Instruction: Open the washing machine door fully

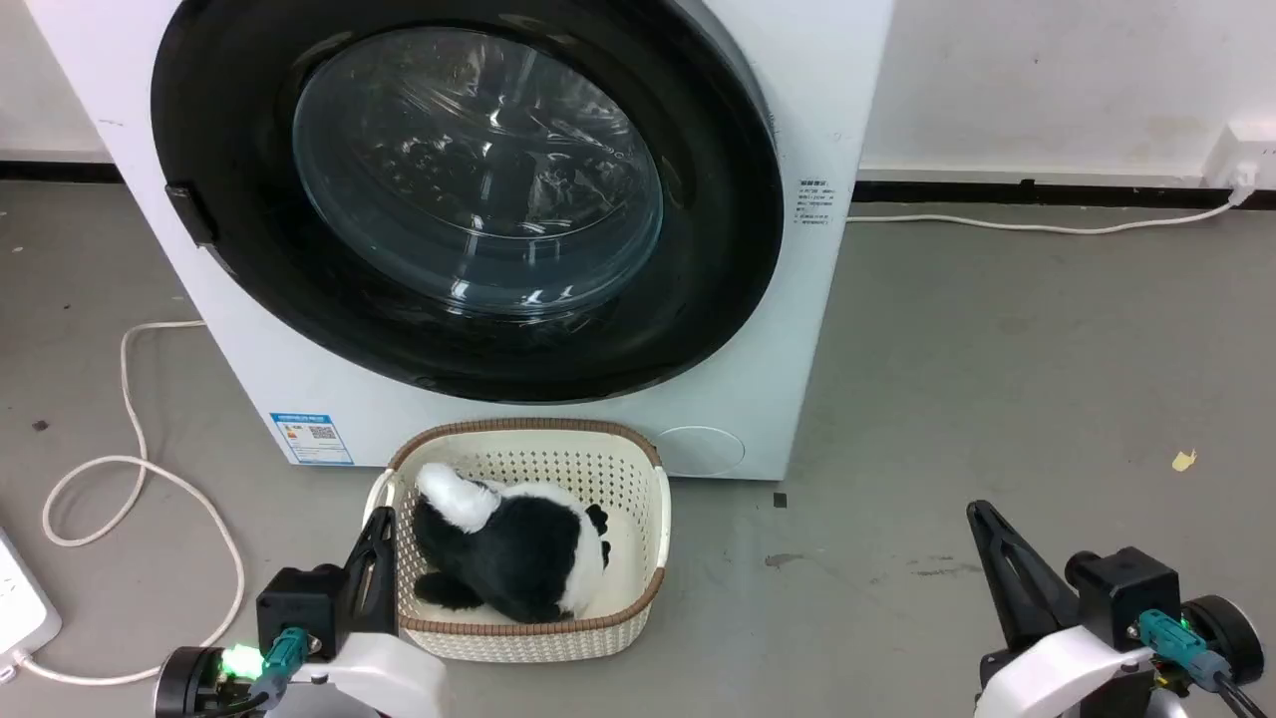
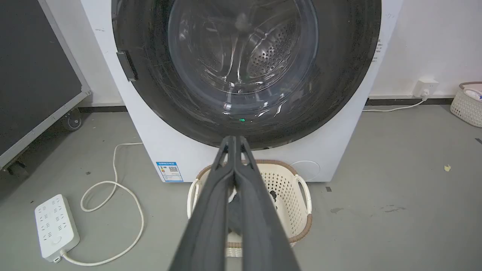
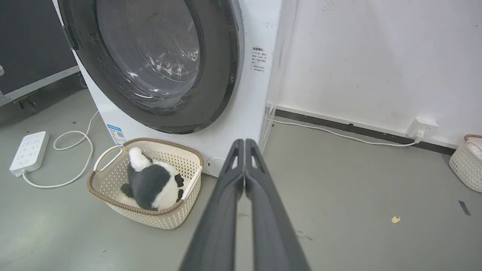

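Note:
The white washing machine (image 1: 768, 329) stands ahead on the grey floor, its blue-white label (image 1: 312, 438) low on the left of its front. Its round door (image 1: 229, 120), a glossy black rim around a bulging glass bowl (image 1: 478, 165), lies flat against the front, closed, with a small dark handle tab (image 1: 191, 213) on the rim's left. Through the glass the perforated drum (image 2: 269, 56) shows in the left wrist view. My left gripper (image 1: 382, 521) is shut and empty at the lower left, over the basket's edge. My right gripper (image 1: 977, 511) is shut and empty at the lower right, away from the machine.
A cream basket (image 1: 638, 474) with a black-and-white plush toy (image 1: 508, 553) sits on the floor right before the machine. A white power strip (image 2: 55, 226) and looped cable (image 1: 130, 449) lie to the left. A black wheeled case (image 2: 34, 82) stands far left; another basket (image 3: 465, 162) far right.

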{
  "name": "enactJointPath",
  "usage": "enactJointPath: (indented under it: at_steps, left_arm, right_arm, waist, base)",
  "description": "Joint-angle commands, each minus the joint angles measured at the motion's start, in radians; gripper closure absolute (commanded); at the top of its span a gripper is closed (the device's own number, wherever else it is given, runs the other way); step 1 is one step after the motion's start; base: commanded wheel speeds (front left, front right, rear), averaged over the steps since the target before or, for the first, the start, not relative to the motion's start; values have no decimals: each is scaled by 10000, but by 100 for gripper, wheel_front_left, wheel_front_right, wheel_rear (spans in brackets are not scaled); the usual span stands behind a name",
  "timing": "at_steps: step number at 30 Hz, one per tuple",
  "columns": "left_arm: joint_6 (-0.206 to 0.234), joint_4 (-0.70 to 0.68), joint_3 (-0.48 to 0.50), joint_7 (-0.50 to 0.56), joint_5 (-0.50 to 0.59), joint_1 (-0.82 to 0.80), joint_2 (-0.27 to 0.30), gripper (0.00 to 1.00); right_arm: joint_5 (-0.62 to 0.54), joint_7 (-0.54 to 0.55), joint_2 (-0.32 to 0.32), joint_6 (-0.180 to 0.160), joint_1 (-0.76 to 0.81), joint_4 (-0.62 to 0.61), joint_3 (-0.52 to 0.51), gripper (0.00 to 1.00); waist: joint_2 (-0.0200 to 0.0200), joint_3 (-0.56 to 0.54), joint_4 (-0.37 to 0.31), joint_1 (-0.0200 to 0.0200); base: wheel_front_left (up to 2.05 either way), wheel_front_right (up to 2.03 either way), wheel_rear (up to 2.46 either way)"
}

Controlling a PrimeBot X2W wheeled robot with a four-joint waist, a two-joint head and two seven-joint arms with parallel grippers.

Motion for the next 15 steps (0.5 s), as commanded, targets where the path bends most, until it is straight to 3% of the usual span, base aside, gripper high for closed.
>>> enactJointPath:
  at_steps: [1, 15]
  left_arm:
    - [20, -37, 9, 3, 89, -156, 3, 100]
    - [20, -37, 9, 3, 89, -156, 3, 100]
  right_arm:
    - [3, 3, 49, -15, -121, 22, -5, 100]
    - [3, 3, 49, -15, -121, 22, -5, 100]
  waist:
    - [0, 0, 0, 0]
    - [0, 0, 0, 0]
  base:
    - [0, 0, 0]
    - [0, 0, 0]
